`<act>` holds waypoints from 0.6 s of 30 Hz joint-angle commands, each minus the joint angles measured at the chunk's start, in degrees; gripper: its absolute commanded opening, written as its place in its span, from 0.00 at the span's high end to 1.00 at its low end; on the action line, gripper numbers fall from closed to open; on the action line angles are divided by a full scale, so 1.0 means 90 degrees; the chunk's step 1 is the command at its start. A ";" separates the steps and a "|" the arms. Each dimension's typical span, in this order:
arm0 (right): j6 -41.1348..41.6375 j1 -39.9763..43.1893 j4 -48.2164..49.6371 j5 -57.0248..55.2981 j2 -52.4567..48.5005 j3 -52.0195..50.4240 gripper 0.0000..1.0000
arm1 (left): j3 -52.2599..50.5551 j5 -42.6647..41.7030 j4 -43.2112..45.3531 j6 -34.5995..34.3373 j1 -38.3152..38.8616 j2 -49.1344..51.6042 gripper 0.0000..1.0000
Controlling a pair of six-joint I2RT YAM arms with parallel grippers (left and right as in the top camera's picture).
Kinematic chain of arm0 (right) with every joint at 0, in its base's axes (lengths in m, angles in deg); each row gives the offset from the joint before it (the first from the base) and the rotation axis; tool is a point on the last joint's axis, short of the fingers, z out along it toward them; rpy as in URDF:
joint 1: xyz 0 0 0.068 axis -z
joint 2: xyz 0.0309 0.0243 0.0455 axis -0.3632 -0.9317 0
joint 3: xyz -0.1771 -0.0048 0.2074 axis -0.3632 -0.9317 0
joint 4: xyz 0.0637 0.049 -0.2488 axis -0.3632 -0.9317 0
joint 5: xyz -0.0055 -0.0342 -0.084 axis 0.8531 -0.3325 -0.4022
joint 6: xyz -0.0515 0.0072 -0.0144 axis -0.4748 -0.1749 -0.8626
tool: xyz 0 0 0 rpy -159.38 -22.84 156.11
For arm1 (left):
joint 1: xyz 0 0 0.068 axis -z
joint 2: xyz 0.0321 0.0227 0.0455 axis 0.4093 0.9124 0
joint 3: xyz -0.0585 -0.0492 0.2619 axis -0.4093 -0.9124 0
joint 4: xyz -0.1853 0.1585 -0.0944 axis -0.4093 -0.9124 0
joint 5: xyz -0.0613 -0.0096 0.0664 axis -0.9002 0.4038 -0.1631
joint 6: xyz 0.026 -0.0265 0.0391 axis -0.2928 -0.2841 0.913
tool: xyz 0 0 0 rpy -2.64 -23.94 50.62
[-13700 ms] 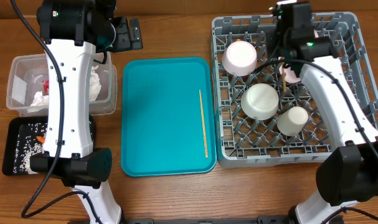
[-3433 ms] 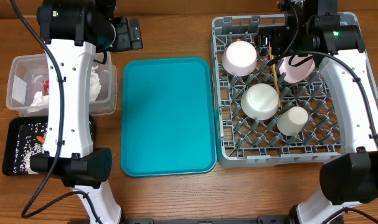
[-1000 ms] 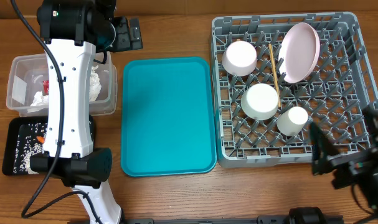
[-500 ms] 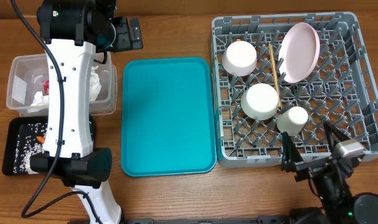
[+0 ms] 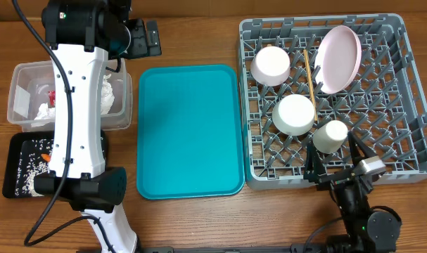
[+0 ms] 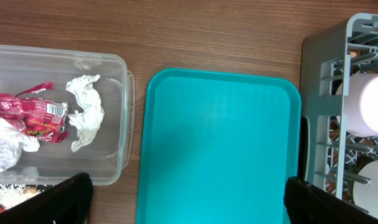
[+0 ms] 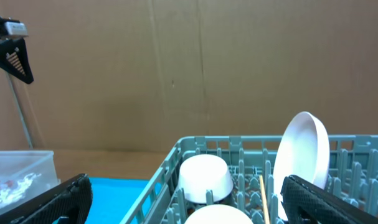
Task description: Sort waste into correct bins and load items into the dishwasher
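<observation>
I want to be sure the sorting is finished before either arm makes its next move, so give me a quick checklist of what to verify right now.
1. Teal tray bare of dishes and waste: ok.
2. Plate, far bowl, near bowl and cup seated in dish rack: ok.
3. Both chopsticks in rack: cannot tell, too thin to count.
4. Red wrapper and tissues in clear tub: ok.
5. Rice scraps and carrot piece in black tray: ok.
6. Left gripper and right gripper open, empty: ok.

No text you can read in these views.
On the red snack wrapper (image 6: 27, 115) lying in the clear tub (image 6: 125, 124) you'll see a small white printed patch, but its print is too fine to make out.
</observation>
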 commanded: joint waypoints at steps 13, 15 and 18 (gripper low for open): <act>0.0418 -0.0032 -0.0080 -0.0784 0.0078 -0.0619 0.00 | 0.0124 -0.0046 0.0007 -0.0063 0.0044 -0.0148 0.00; 0.0413 -0.0032 -0.0459 -0.0789 0.0078 -0.0619 0.00 | 0.0124 -0.0046 0.0007 -0.0063 0.0046 -0.0148 0.00; 0.0248 -0.0044 -0.0753 -0.0784 0.0078 -0.0619 0.00 | 0.0124 -0.0046 0.0007 -0.0063 0.0044 -0.0148 0.00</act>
